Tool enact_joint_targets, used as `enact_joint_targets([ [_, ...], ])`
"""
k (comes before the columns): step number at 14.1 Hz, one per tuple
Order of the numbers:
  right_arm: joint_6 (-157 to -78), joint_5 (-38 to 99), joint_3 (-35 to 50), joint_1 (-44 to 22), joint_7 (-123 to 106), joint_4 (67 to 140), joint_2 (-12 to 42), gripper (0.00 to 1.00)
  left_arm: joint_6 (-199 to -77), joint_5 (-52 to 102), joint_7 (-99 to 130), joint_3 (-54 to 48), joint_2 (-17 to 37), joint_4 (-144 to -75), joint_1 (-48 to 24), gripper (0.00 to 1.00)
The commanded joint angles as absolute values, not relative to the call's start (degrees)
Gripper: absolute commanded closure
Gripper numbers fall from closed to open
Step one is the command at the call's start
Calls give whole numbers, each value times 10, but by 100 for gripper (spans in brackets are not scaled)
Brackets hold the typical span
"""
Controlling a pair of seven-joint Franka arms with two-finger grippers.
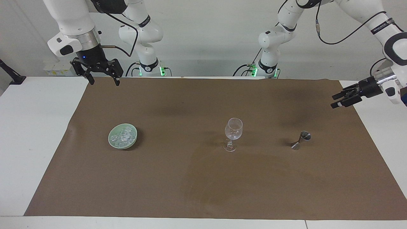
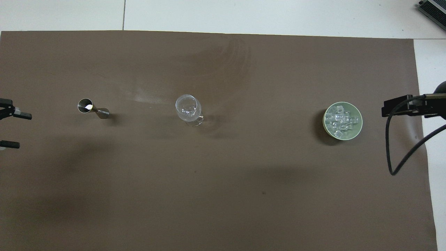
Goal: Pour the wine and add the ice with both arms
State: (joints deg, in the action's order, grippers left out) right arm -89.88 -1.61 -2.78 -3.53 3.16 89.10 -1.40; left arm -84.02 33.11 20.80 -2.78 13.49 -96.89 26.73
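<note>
An empty-looking stemmed glass [image 1: 233, 128] [image 2: 188, 106] stands upright mid-mat. The ice [image 1: 124, 136] [image 2: 340, 120] is heaped in a pale green dish [image 1: 112, 141] [image 2: 325, 122] toward the right arm's end. A small steel jigger [image 1: 301, 140] [image 2: 91, 108] stands toward the left arm's end; no wine shows. My left gripper [image 1: 334, 101] [image 2: 17, 130] hangs open and empty over the mat's edge beside the jigger, apart from it. My right gripper [image 1: 104, 82] hangs open and empty over the mat's edge just beyond the dish.
A brown mat [image 1: 190, 178] covers most of the white table [image 1: 31, 133]. A black cable [image 2: 393, 153] loops down from the right arm above the mat's edge. Both arm bases [image 1: 149, 68] stand at the table's robot end.
</note>
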Motion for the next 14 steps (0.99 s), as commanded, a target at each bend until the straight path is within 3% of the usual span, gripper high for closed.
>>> enact_joint_targets([
  [1,-894,-12,-30,-39,40,903,-25,0,-853,371,217,-32,177,-976,288,0],
  [6,-894,-12,-30,-39,40,903,-25,0,-874,417,217,-32,221,-993,291,0],
  [14,-894,-12,-30,-39,40,903,-25,0,-882,459,277,-30,211,-1034,293,0],
])
